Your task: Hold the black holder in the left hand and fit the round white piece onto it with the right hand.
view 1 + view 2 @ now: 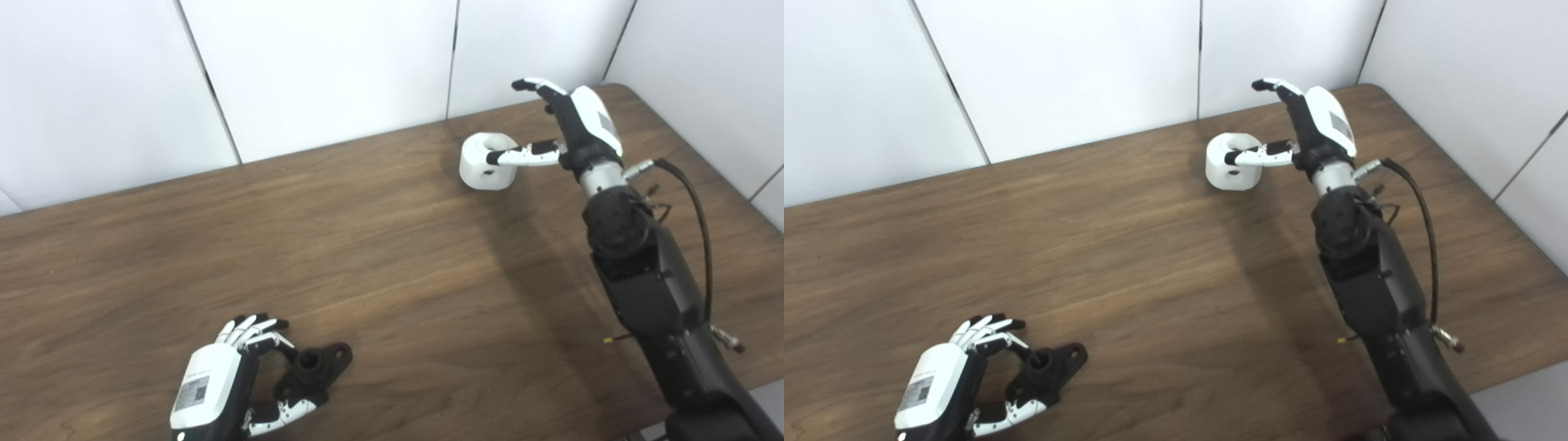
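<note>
The black holder (315, 366), a short tube on a flat flange, lies on the wooden table (380, 245) near the front left. My left hand (211, 383) sits just left of it. The fingers curve over the holder's far side and the thumb reaches under its near side, with gaps still showing. The round white piece (484, 168), a thick ring with a small side hole, stands at the far right of the table. My right hand (579, 125) is open just right of it, thumb stretched across its top and fingers raised beyond it.
White wall panels (331, 67) run along the table's back edge and right side. The table's rounded far right corner (625, 92) is close to the right hand. A black cable (698, 214) loops off the right forearm.
</note>
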Tool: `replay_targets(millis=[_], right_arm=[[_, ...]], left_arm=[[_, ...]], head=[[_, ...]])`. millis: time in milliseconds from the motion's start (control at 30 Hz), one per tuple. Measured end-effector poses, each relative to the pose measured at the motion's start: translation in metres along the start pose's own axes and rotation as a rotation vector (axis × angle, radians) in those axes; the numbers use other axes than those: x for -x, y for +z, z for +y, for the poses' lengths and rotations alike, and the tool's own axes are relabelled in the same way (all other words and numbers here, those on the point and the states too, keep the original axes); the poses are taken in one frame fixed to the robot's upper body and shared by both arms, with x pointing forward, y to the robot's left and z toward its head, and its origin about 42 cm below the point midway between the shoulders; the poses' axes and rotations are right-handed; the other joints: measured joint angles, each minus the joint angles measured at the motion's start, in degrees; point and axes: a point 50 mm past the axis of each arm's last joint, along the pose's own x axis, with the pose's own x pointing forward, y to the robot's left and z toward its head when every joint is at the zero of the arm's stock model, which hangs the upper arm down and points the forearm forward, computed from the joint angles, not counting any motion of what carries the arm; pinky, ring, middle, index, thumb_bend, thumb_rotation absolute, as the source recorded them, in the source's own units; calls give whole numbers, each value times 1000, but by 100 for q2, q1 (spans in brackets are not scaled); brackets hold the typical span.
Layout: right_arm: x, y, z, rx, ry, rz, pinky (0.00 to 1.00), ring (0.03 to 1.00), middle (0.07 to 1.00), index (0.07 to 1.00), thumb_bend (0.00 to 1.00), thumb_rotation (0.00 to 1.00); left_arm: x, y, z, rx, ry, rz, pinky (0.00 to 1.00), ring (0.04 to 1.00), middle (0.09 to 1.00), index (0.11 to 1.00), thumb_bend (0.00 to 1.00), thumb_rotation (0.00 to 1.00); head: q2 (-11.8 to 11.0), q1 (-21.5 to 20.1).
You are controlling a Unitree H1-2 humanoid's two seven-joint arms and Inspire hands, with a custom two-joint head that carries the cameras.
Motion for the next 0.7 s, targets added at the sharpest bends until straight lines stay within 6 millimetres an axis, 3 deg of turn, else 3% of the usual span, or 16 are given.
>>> replay_targets(millis=[300,700], right_arm=[[-28,3,-3,149,126,13,830,931,888,820,994,251],[-32,0,5,201,204,48,888,948,907,831,1000,215]], left_arm=[[1,0,-1,4,1,5,956,900,805,487,520,46],[5,-2,-2,24,27,12,950,905,804,486,520,45]], head=[[26,36],[0,44]])
